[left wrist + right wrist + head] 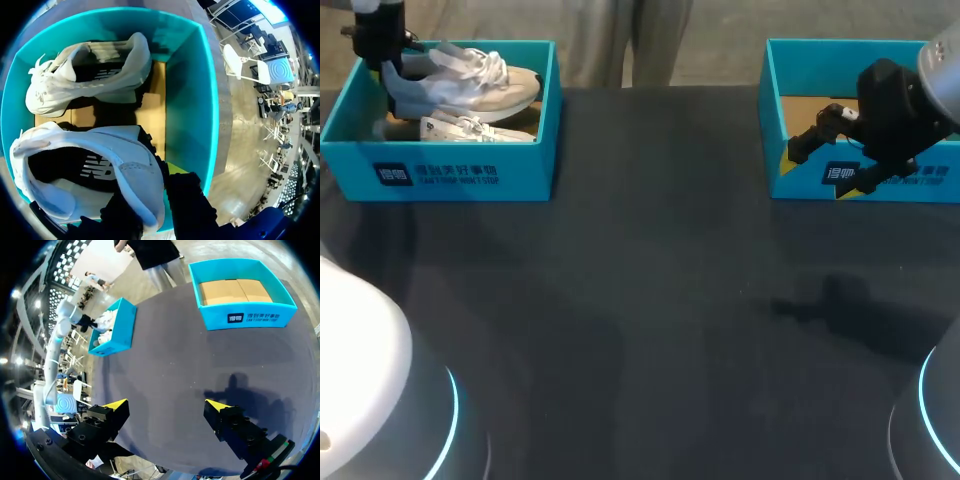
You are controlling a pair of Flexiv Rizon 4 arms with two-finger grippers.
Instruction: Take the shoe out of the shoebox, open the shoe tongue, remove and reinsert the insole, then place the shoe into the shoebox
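Observation:
A teal shoebox (450, 172) at the back left holds two white sneakers. My left gripper (390, 78) stands over its left end, shut on the heel of one sneaker (470, 82), which is tilted up above the other sneaker (470, 128). In the left wrist view the held sneaker (100, 170) has its heel collar pinched between my dark fingers (190, 205), one of whose yellow tips shows beside it; the second sneaker (85, 75) lies on the cardboard floor ahead. My right gripper (166, 407) hangs open and empty above the table, in front of the other box.
A second teal shoebox (840, 48) at the back right is empty, with a bare cardboard floor, and shows ahead of my right gripper as well (240, 317). The dark table (650, 300) stretches between and in front of both boxes.

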